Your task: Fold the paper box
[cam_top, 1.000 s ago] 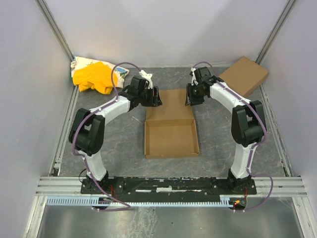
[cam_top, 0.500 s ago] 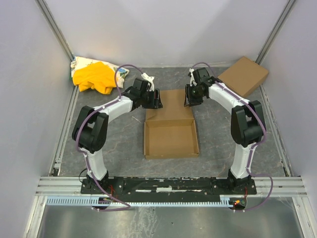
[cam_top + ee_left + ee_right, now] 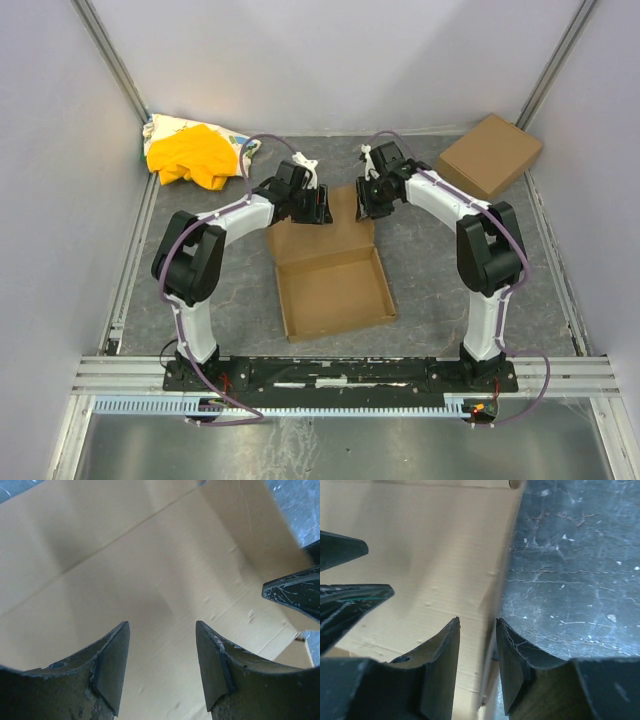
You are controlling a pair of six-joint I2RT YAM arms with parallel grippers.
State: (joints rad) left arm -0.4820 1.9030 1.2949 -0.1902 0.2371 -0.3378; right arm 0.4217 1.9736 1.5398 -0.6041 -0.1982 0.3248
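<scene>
- The paper box [image 3: 335, 292] sits in the middle of the tabletop [image 3: 435, 280], a bit turned, with its tray open to the top.
- Its lid [image 3: 332, 236] lies open at the far side of the tray, between your two arms.
- Your left hand [image 3: 318, 207] is at the left side of the lid. In its wrist view the hand [image 3: 161, 625] is open. The fingers [image 3: 112, 665] stand apart with bare card behind them, and nothing is in the gap.
- Your right hand [image 3: 365, 200] is at the right side of the lid. In its wrist view the hand [image 3: 477, 621] is open too. The edge of the lid shows in the gap, but you cannot tell if a finger touches it.
- A second brown box [image 3: 490, 155] lies in the far right corner, well apart.
- A yellow and white cloth [image 3: 190, 158] lies in the far left corner.
</scene>
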